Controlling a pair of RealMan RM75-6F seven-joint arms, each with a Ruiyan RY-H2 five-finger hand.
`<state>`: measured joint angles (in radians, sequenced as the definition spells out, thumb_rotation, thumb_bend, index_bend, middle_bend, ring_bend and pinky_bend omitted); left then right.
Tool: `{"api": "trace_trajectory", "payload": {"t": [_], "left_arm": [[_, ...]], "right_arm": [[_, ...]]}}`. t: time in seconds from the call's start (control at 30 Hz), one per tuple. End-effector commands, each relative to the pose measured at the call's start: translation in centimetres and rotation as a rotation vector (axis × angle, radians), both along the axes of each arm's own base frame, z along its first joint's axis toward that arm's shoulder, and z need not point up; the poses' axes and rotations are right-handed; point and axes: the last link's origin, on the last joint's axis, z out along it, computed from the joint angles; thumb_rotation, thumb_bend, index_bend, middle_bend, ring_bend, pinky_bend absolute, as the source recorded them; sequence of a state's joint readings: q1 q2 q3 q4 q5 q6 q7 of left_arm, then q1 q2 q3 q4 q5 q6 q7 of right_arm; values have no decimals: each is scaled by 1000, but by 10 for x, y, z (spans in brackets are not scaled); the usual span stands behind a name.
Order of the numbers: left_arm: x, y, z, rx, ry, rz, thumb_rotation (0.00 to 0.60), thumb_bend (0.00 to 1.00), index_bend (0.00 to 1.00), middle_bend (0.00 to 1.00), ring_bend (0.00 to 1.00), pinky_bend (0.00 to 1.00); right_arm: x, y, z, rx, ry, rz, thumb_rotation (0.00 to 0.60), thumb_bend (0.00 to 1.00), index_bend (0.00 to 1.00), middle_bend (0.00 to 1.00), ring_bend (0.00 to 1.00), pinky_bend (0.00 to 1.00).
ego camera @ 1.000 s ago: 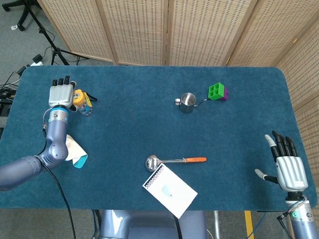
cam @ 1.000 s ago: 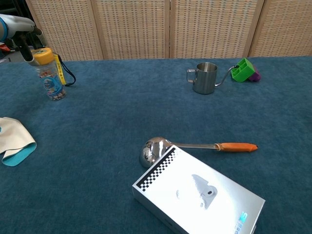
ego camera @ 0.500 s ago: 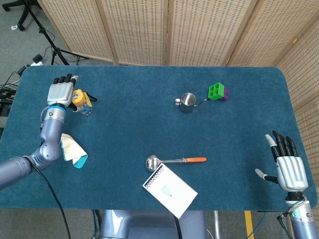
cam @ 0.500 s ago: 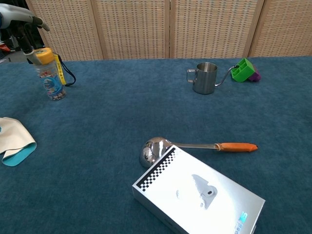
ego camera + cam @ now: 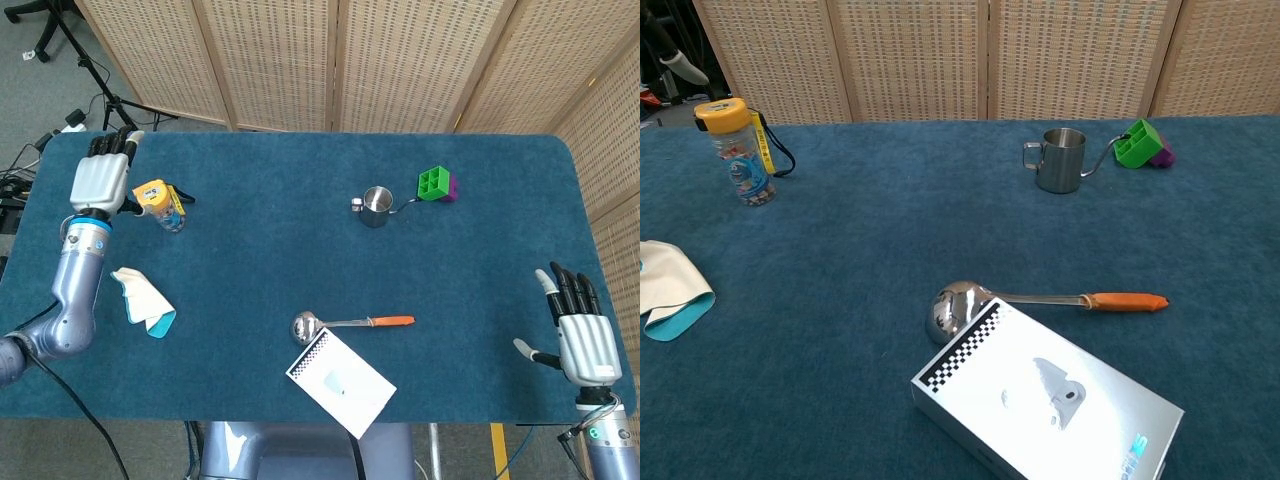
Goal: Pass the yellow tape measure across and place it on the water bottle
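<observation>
Already the yellow tape measure (image 5: 150,191) sits on top of the water bottle (image 5: 743,172), just right of the left hand's (image 5: 100,181) loosely extended, empty fingers (image 5: 108,146); its strap hangs down beside the bottle. Well apart, the right hand (image 5: 582,343) rests with fingers spread; a cloth (image 5: 146,303) lies nearer the left arm

This looks like a robotics lab or recording studio rather than a home — a staged test area. A table covered in dark blue felt-like cloth (image 5: 300,250) stands against folding woven wicker screen panels (image 5: 330,60), which close off the space behind it. Beyond the left hand's fingers (image 5: 110,146), on grey carpeted floor (image 5: 40,95), stand black tripod legs (image 5: 95,75) with loose cables and a white power strip (image 5: 72,126) — gear for filming. A wheeled chair base (image 5: 25,15) shows at the corner.
</observation>
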<state>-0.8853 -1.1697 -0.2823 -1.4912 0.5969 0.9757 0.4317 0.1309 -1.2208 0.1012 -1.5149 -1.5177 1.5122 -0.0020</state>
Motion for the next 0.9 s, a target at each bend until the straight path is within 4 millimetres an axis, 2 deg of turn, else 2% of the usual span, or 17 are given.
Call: {"api": "trace_trajectory", "payload": {"t": [0.03,0.23,0.27,0.5,0.67,0.9], "left_arm": [[-17,-48,24,61,2,-69,600,0,0,0,0,0],[-49,-109,23,60,108,-90,600,0,0,0,0,0],[-58,-124,20,53,138,-87,600,0,0,0,0,0],[-104,-191,-3,-9,249,-32,600,0,0,0,0,0],[-130,-225,-15,-66,275,59,600,0,0,0,0,0],[-139,-250,-16,1,169,129,600,0,0,0,0,0]], "right_arm": [[0,0,1,-2,1,0,600,52,0,0,0,0],[1,1,1,-9,12,-2,600,51,0,0,0,0],[1,2,1,-12,14,-3,600,51,0,0,0,0],[2,3,3,-23,24,-9,600,52,0,0,0,0],[1,5,6,-27,38,-15,600,39,0,0,0,0],[-4,4,6,-8,144,-102,600,28,0,0,0,0]]}}
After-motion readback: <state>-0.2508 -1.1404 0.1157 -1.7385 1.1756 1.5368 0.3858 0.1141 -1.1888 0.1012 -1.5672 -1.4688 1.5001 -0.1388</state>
